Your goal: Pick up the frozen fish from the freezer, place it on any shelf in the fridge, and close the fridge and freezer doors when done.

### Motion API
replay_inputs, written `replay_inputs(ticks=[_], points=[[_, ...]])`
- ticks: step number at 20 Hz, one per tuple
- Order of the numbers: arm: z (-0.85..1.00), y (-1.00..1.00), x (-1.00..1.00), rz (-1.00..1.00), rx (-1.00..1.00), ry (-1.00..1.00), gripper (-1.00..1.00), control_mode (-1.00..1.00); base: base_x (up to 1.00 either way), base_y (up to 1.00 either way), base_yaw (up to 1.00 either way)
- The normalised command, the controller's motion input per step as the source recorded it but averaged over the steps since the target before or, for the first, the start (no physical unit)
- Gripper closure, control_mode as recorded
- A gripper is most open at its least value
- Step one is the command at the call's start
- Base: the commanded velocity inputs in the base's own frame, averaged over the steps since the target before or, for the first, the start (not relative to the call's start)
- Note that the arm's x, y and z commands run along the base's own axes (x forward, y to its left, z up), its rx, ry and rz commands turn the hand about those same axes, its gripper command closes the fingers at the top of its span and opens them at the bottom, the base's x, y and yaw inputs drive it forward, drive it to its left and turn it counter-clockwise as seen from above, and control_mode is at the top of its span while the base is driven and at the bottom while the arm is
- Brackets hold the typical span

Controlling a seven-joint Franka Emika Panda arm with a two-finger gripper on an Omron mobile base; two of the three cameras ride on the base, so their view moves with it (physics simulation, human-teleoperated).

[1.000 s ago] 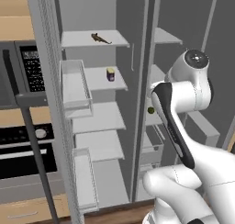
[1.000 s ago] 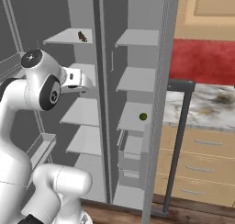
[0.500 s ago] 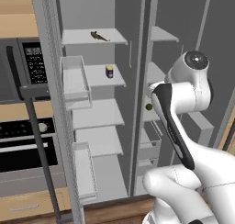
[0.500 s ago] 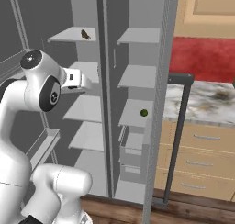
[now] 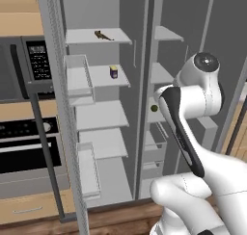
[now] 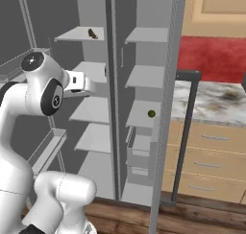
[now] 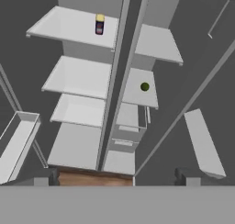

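Whole view slid as my base drove, nothing else changed: small dark brown frozen fish already at 12 o'clock on fridge's top pale shelf, my two-finger gripper wide open, empty, doors next.

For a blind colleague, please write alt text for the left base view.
An open grey side-by-side unit: the frozen fish lies on the top shelf of the wider fridge compartment, a small can one shelf below, the white arm in front.
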Motion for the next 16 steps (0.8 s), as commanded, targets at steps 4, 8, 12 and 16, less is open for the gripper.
replay_inputs(ticks=[4, 8, 12, 16], points=[[0.0, 0.0, 0.0, 0.0, 0.0, 0.0, -1.0, 1.0, -0.25, 0.0, 0.0], [0.0, 0.0, -0.08, 0.0, 0.0, 0.0, -1.0, -1.0, -0.17, 0.0, 0.0], [0.0, 0.0, -0.53, 0.0, 0.0, 0.0, -1.0, -1.0, 0.0, 0.0, 0.0], [0.09, 0.01, -0.8, 0.0, 0.01, -0.06, -1.0, -1.0, 0.0, 0.0, 0.0]])
